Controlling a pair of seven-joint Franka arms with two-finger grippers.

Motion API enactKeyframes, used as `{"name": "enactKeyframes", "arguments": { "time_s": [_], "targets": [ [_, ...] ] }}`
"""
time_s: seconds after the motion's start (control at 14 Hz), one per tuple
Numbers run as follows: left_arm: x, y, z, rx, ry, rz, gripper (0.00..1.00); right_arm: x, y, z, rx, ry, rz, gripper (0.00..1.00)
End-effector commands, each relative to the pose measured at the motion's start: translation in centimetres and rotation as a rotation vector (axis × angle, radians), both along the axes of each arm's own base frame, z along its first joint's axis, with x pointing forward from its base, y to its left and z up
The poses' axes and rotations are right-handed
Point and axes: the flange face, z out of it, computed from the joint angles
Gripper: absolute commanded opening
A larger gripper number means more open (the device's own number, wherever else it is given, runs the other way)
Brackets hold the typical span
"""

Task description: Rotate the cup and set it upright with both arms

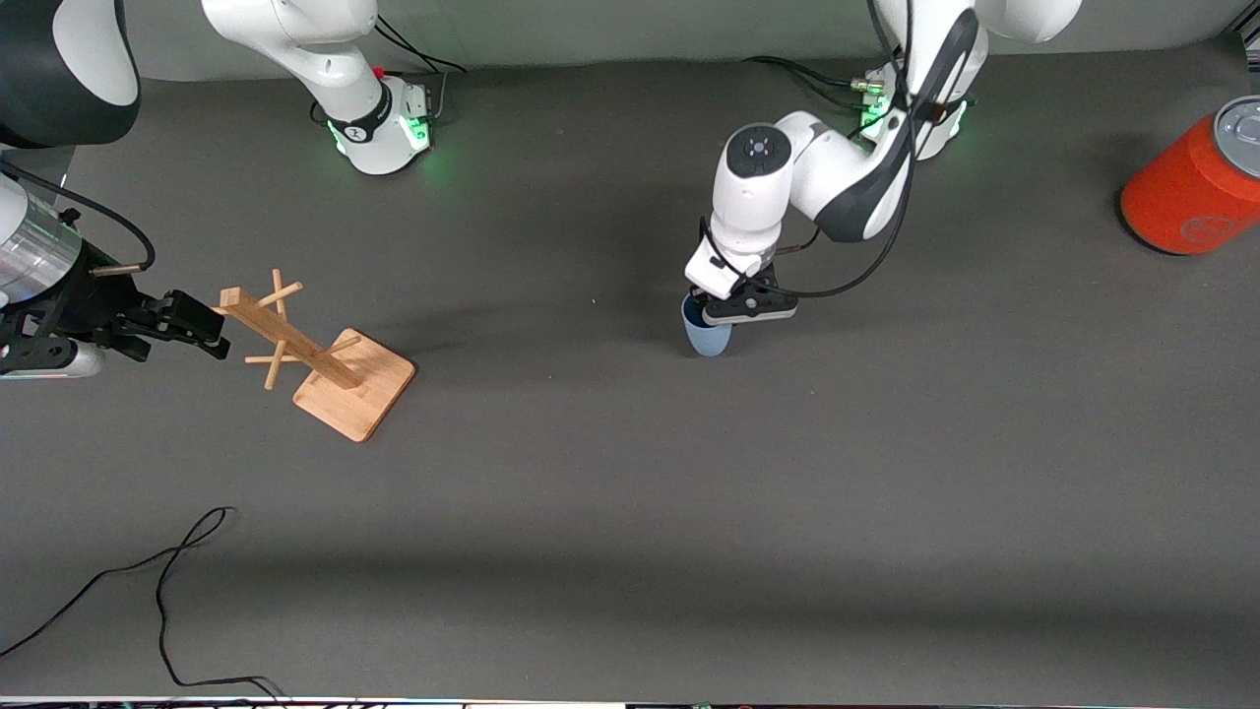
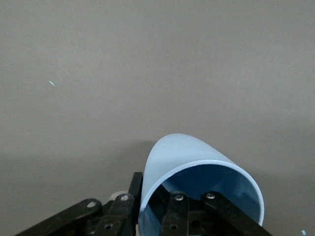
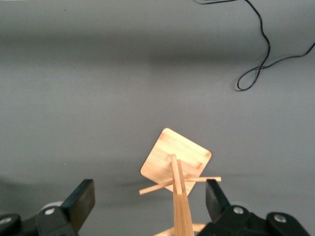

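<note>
The light-blue cup [image 1: 709,335] is near the table's middle, mouth up toward my left gripper [image 1: 730,313] and slightly tilted. The left gripper is shut on the cup's rim, with one finger inside the cup and one outside. The left wrist view shows the cup [image 2: 197,160] with its open mouth toward the camera and the left gripper [image 2: 156,191] pinching its wall. I cannot tell whether its base touches the table. My right gripper [image 1: 202,330] is open and empty, level with the top of a wooden peg rack [image 1: 315,354]. It also shows in the right wrist view [image 3: 147,196].
The peg rack [image 3: 177,164] stands on a square wooden base toward the right arm's end. A large orange can [image 1: 1196,187] with a grey lid lies at the left arm's end. A black cable [image 1: 167,591] trails near the front edge.
</note>
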Motion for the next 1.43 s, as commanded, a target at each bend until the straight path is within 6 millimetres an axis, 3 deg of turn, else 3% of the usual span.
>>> {"name": "enactKeyframes", "arguments": {
  "time_s": [0.0, 0.43, 0.5, 0.71, 0.79, 0.86, 0.93, 1.14, 1.36],
  "targets": [
    [0.3, -0.4, -1.1, -0.035, 0.022, -0.010, 0.00, -1.0, 0.1, 0.7, -0.016, -0.006, 0.016, 1.00],
    [0.9, -0.9, -2.5, -0.066, 0.077, 0.003, 0.00, -2.2, 0.2, 2.8, -0.006, -0.021, 0.025, 1.00],
    [0.9, -0.9, -2.5, -0.067, 0.078, 0.004, 0.07, -2.3, 0.2, 2.8, -0.006, -0.021, 0.023, 1.00],
    [1.2, -1.1, -2.9, -0.065, 0.081, 0.007, 0.10, -2.5, 1.0, 2.9, -0.005, -0.013, 0.030, 1.00],
    [1.3, -1.2, -3.0, -0.065, 0.081, 0.007, 0.20, -2.5, 1.1, 2.9, -0.005, -0.012, 0.033, 1.00],
    [1.5, -1.2, -3.2, -0.064, 0.082, 0.009, 0.59, -2.5, 0.7, 2.9, -0.006, -0.012, 0.034, 1.00],
    [1.5, -1.3, -3.3, -0.065, 0.083, 0.011, 0.86, -2.4, 0.5, 2.9, -0.005, -0.014, 0.031, 1.00],
    [1.9, -1.5, -2.7, -0.069, 0.090, 0.021, 1.00, -2.3, 0.5, 2.9, -0.004, -0.015, 0.031, 1.00],
    [3.6, -1.2, -0.2, -0.046, 0.169, 0.043, 1.00, -2.0, 0.5, 2.5, -0.004, -0.007, 0.033, 1.00]
  ]
}}
